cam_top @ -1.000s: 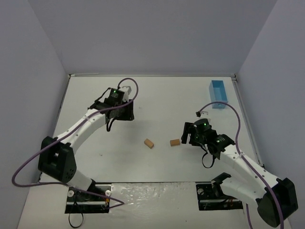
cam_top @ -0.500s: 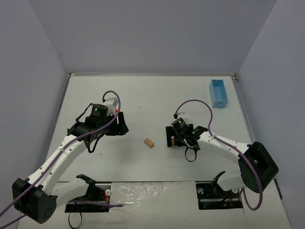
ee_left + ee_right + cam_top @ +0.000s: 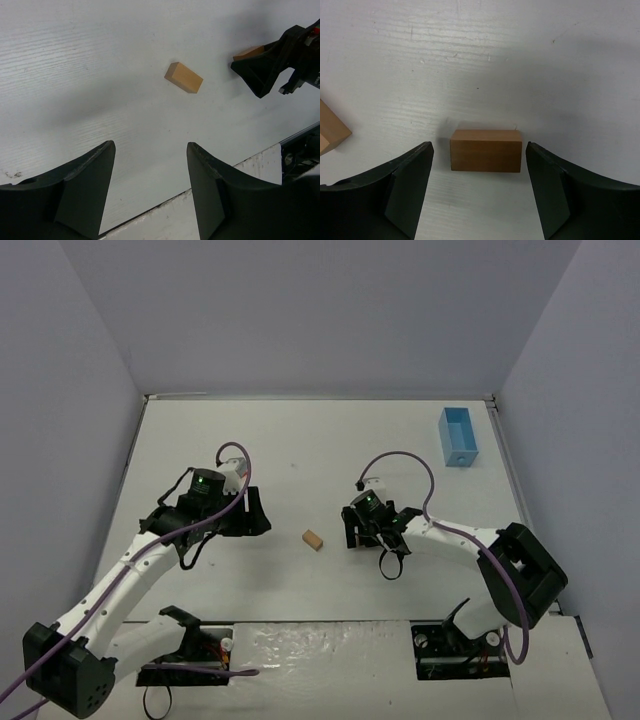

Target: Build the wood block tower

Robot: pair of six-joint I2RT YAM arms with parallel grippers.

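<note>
The right end effector stands wide open and low over the bench. Its two dark fingers straddle a tan block, one on each side. A clear gap shows at both ends, so neither finger touches the wood. This block lies flat on its long side, square between the fingers. In the top view it is hidden under the right end effector.

A second tan block lies flat on the bench just to the left, apart from the first and turned at an angle. Its corner shows at the left edge of the right wrist view. The two blocks are the only tower pieces in view, and nothing is stacked.

The left end effector is also open, fingers spread with nothing between them but bare bench. It sits left of the second block, well short of it.

A light-blue box sits at the far right of the bench.
</note>
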